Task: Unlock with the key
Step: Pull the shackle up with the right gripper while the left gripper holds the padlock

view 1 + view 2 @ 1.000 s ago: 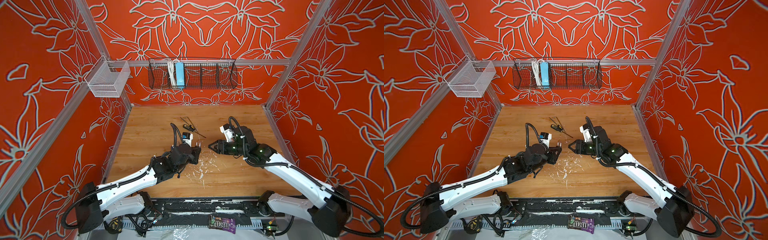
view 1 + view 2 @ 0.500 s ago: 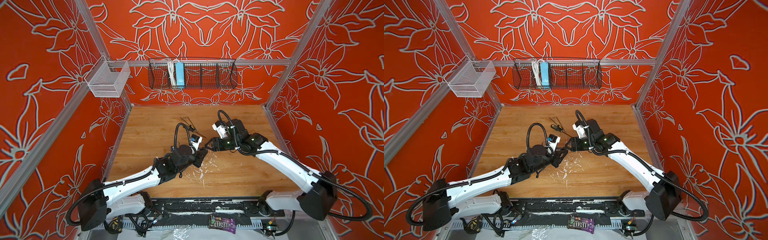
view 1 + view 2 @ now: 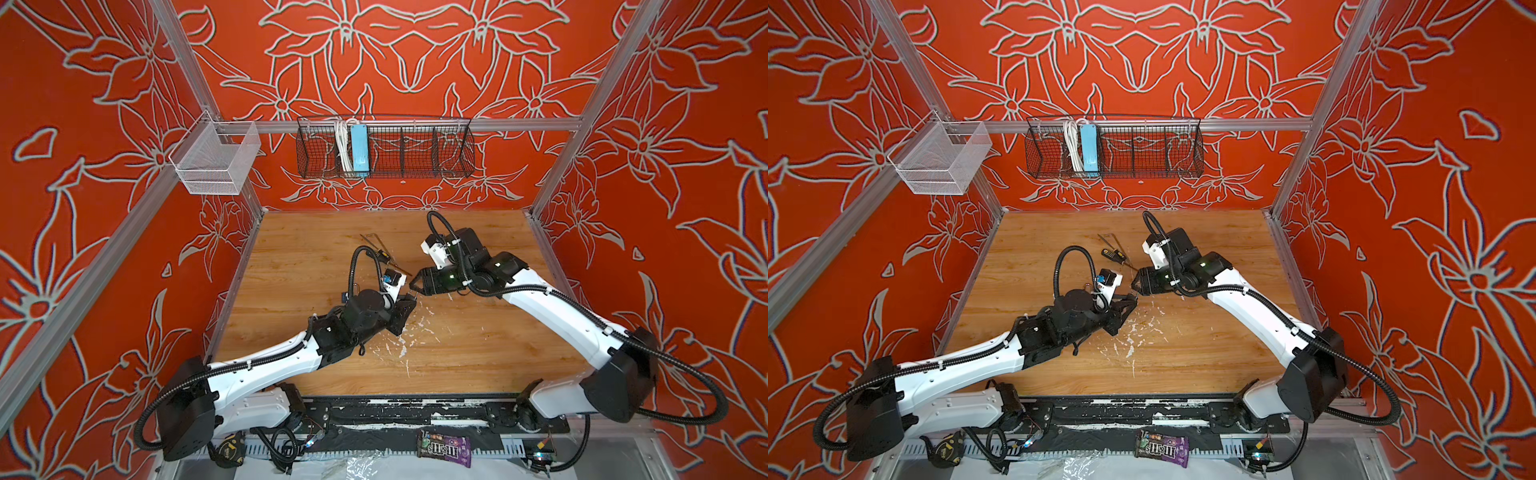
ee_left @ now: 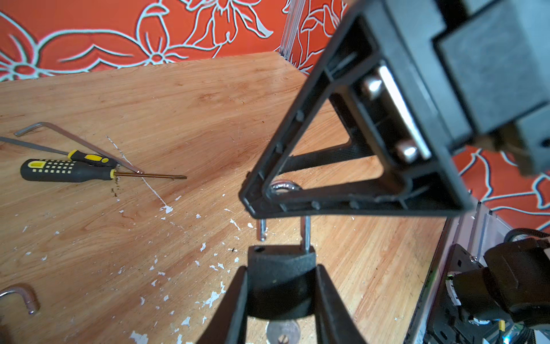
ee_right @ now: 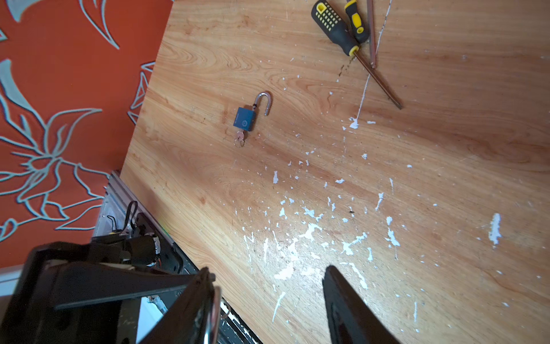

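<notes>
Over the middle of the wooden table, a black padlock is held by its body between the drawn-in fingers of the left gripper. Its key is seated in the underside, toward the left wrist, and its shackle points away to the far right — straight at the right gripper. The shackle's short leg is seen clear of its hole, so the lock is judged already sprung. The right gripper's jaws are spread wide and nothing is held. One of its fingers lies against or just beside the shackle's bend — contact cannot be settled. The lock's long axis runs from one gripper to the other, so whatever is next done to the shackle is judged to fall to the right arm, the nearer one. A blue padlock, also open, lies apart to the left.
</notes>
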Tool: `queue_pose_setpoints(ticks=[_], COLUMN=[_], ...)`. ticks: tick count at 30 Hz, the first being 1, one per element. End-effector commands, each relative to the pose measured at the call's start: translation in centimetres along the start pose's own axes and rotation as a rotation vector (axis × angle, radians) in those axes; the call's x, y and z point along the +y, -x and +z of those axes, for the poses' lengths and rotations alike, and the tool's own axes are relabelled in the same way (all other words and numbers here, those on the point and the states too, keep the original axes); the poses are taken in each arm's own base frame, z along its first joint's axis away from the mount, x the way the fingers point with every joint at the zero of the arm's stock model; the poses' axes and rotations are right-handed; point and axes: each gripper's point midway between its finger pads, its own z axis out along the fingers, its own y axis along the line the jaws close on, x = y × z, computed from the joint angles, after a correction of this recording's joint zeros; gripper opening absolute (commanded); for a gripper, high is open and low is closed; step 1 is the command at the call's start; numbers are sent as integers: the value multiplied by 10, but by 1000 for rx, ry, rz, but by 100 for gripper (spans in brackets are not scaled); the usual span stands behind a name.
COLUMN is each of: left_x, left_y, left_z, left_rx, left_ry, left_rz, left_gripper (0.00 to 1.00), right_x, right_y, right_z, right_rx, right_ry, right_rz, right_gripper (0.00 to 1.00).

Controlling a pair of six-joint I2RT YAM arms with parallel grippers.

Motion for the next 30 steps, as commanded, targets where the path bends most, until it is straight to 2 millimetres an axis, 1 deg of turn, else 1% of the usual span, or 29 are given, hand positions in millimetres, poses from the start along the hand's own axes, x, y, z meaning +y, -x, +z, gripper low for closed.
queue_pose_setpoints(ticks=[1,7,13,18,22,26,30], left_x=[-1,-1,0,3,7,7,8], left_y=[8,7,6,7,5,5,5], left_z=[-2,-4,-5,-6,-4,-2,0], left_rx=[-45,-42,-45,-53,-53,-57,-59], left_ry=[-11,-13,-6,6,26,27,35], left_rz=[17,24,26,29,25,14,14], left_gripper=[0,0,0,0,0,0,0], right_x=[-9,-10,-9,-18,-16,-23,-21], right_y=[1,1,4,2,-1,-7,-11], right_z=[-6,-5,1,0,-4,-4,-3], right_rx=[16,53,85,99,99,112,122], right_ry=[-56,-59,-58,-106,-94,-103,-78], right_rz=[-35,-55,-70,-81,-87,-75,-68], right_gripper=[62,62,63,63,63,64,64])
